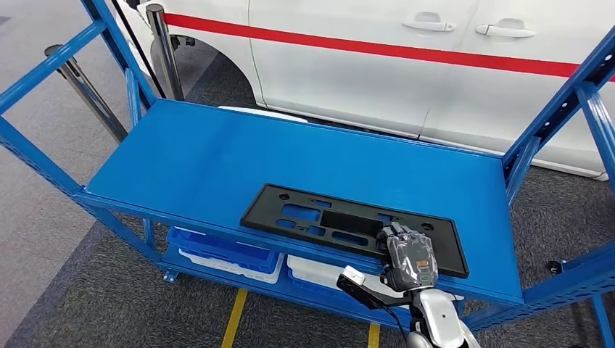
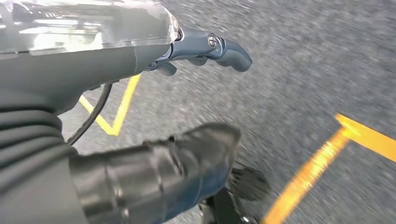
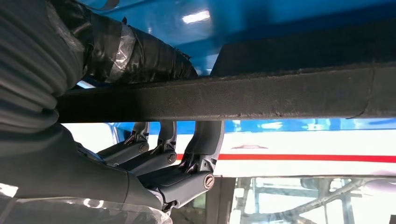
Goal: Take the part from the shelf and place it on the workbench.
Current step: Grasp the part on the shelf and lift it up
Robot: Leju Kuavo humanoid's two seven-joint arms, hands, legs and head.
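Silver forearm is reaching up from below in the head view, its right hand sitting at the near edge of the black part, toward that part's right end. Clear plastic film is covering the back of the hand, wrinkled and glossy. Right wrist view is showing the grip closely: dark jointed fingers are curling up against one face of the part's edge while the thick thumb, wrapped in taped film, is pressing on the opposite face, so the hand is clamped on the part. That edge is looking matte, slightly grainy, with a thin moulding seam running along it. Part itself is a long flat rectangular plastic panel with several rectangular cut-outs and small round holes, held raised off the top board of the blue metal shelf, near its front rim. Shelf surface is smooth painted steel, with angled blue uprights at the corners; white and blue bins are sitting on the lower level. Left hand is hanging over grey speckled floor with yellow tape lines, fingers loosely extended and apart, holding nothing. White car with a red stripe is standing behind the shelf.
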